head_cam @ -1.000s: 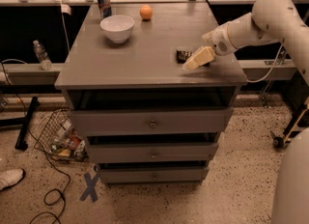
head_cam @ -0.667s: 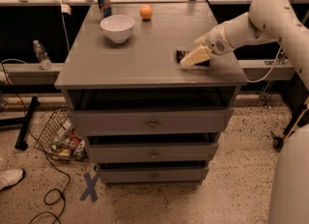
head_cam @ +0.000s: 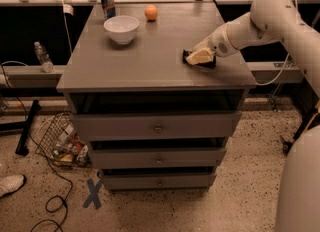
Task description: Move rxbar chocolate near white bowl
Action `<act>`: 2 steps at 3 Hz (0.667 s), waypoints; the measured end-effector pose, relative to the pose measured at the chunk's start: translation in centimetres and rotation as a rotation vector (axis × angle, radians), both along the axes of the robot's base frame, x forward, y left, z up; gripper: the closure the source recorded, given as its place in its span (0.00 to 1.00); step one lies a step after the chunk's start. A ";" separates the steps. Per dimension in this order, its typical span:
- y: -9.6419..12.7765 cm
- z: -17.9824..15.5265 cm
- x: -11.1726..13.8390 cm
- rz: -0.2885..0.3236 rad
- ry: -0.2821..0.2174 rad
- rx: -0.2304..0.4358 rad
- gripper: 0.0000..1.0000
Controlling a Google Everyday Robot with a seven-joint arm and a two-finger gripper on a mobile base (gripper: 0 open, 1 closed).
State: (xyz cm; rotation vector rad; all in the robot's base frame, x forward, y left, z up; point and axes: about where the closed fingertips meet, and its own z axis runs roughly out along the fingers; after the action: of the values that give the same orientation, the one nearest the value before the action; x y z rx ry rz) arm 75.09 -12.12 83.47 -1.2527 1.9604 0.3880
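I count four loose things on the cabinet (head_cam: 150,61): one white bowl (head_cam: 121,28), one orange ball (head_cam: 151,12), one drink can (head_cam: 106,3) and one snack bar (head_cam: 187,55) in a black wrapper. My one gripper (head_cam: 197,57) sits over that bar, at the right front of the top. The cabinet has three drawers (head_cam: 157,126), each with one knob. To the left I count one water bottle (head_cam: 44,57), one wire basket (head_cam: 60,138), one shoe (head_cam: 10,185) and one tape cross (head_cam: 94,194) on the floor.
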 end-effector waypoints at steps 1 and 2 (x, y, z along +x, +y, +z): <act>0.8 -0.4 -0.2 0.023 0.004 -0.012 1.00; 1.2 0.1 -0.1 0.043 0.007 0.035 1.00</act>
State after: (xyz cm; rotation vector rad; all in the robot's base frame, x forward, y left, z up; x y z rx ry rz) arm 75.01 -10.92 83.58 -1.2744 1.9274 0.4463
